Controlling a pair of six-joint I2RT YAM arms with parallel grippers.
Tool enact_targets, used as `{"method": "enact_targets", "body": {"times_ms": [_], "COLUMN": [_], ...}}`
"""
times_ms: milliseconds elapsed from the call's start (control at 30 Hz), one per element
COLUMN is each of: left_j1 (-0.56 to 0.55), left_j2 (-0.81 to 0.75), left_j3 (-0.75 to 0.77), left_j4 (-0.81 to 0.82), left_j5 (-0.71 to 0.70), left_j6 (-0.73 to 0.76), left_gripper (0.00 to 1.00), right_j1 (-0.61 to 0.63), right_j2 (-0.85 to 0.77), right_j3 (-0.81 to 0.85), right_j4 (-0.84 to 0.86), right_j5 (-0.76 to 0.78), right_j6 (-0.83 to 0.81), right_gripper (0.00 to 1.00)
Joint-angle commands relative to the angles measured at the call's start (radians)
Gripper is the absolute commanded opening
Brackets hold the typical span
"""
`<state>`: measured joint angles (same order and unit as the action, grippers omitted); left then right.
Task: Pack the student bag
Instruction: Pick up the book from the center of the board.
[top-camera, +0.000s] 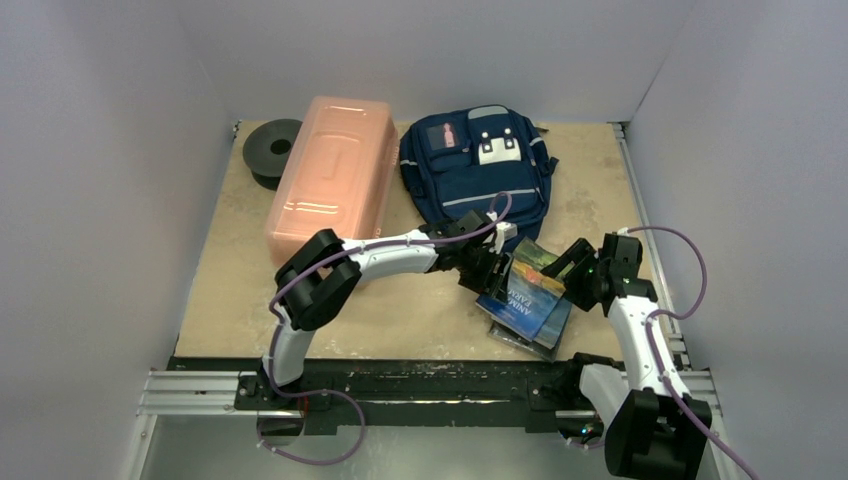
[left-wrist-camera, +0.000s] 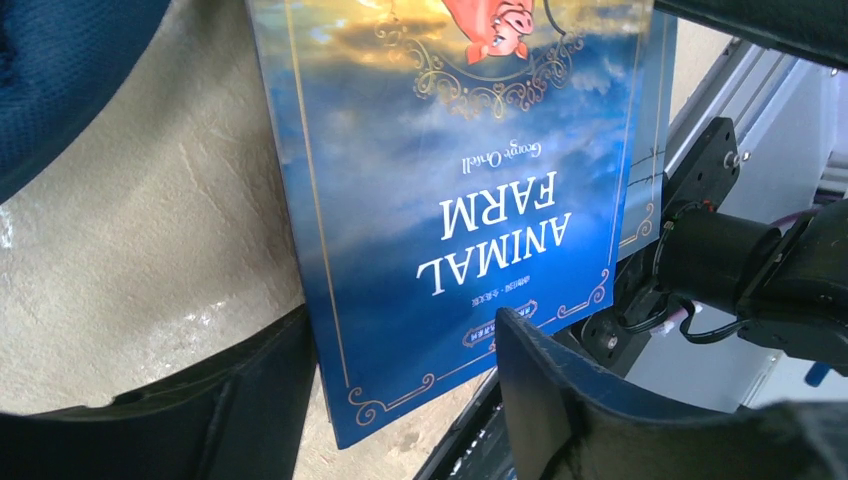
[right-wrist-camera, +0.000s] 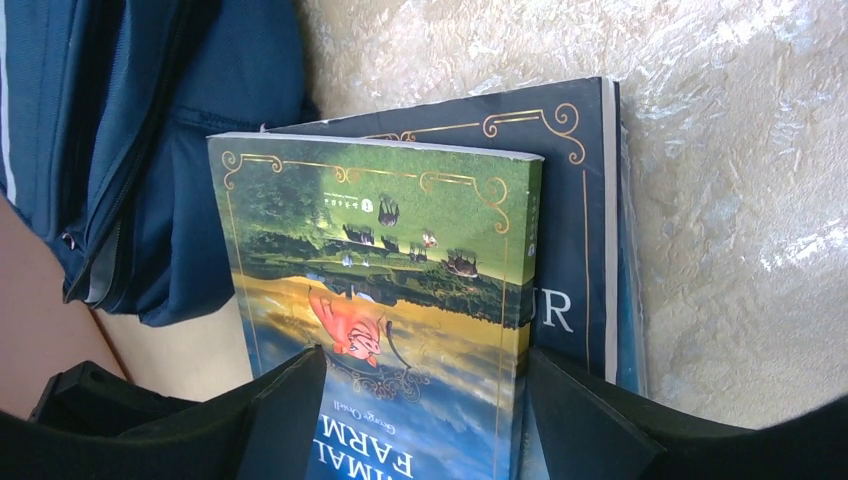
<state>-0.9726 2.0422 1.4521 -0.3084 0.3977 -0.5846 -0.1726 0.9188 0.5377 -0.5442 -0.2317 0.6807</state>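
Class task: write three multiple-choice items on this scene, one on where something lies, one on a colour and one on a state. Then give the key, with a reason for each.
1. In the top view, the pink box lies:
A) left of the student bag
B) on top of the bag
C) beside the arm bases

2. The spool by the box is:
A) white
B) black
C) red

3. The Animal Farm book is:
A) open at the middle
B) closed
C) inside the bag

Key:
1 A: the box sits along the bag's left side.
2 B: it looks black against the table.
3 B: its front cover shows unbroken, lying on a dark book.
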Motion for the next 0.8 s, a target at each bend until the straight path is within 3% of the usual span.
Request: {"method": "enact_targets", "body": {"times_ms": [0, 67, 233, 433, 567, 667, 767], "left_j1": [-0.008, -0.008, -0.001, 0.016, 0.066, 0.167, 0.271], "left_j2": [-0.018, -0.040, -0.100, -0.215, -0.298, -0.342, -0.383], "left_j3": [0.065, 0.065, 0.058, 0.097, 0.165, 0.190, 0.195], "left_j4": [0.017, -0.008, -0.038, -0.084, -0.182, -0.218, -0.179], "left_j5": [0.066, 0.049, 0.062, 0.101, 0.020, 0.004, 0.027], "left_j6": [-0.010, 0.000, 0.011, -0.013, 0.017, -0.027, -0.089], "left_gripper": [0.50, 0.39, 0.00, 0.00, 0.00, 0.00, 0.00], "right_j1": [0.012, 0.012, 0.012, 0.013, 0.013, 0.013, 0.013], "right_j2": [-0.040, -0.043, -0.072, -0.138, -0.145, -0.083, 0.008], "right_j3": [0.001, 0.020, 0.062, 0.169, 0.304, 0.399, 0.441], "right_j4": [0.001, -0.034, -0.083, -0.135, -0.129, -0.063, 0.053], "right_j5": [-0.108, -0.067, -0.032, -0.009, -0.019, -0.124, -0.334], "right_j6": [0.014, -0.015, -0.073, -0.114, -0.156, -0.149, -0.078], "right_gripper": [0.75, 0.76, 0.83, 0.99, 0.99, 0.99, 0.99]}}
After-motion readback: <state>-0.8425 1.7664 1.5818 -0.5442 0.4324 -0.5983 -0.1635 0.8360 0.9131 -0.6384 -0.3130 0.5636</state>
